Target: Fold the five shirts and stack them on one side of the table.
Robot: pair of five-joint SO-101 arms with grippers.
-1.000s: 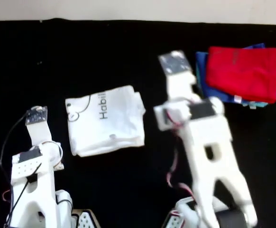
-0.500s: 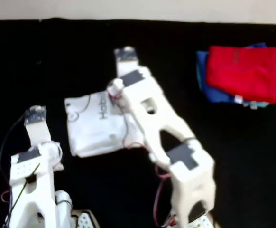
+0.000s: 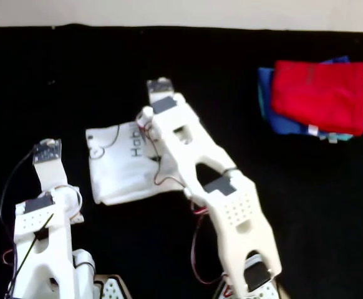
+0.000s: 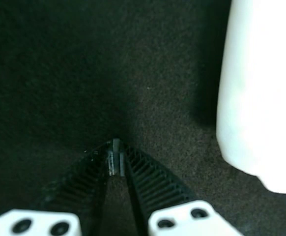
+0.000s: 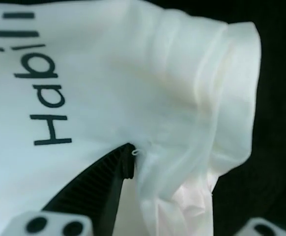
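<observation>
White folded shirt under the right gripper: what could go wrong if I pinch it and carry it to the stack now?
1. The right gripper stands open over the loose, layered edge of the white folded shirt. A pinch may catch only the top layers, so the fold could open on lifting.
2. The red folded shirt lies skewed on the blue shirts. Adding one more could shift the stack.

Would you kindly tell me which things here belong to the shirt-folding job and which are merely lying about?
Job:
white shirt
red shirt, top of the stack
blue shirt under it
right hand, open at the white shirt's edge
left hand, shut

Merely there:
black table cover
pale wall behind
</observation>
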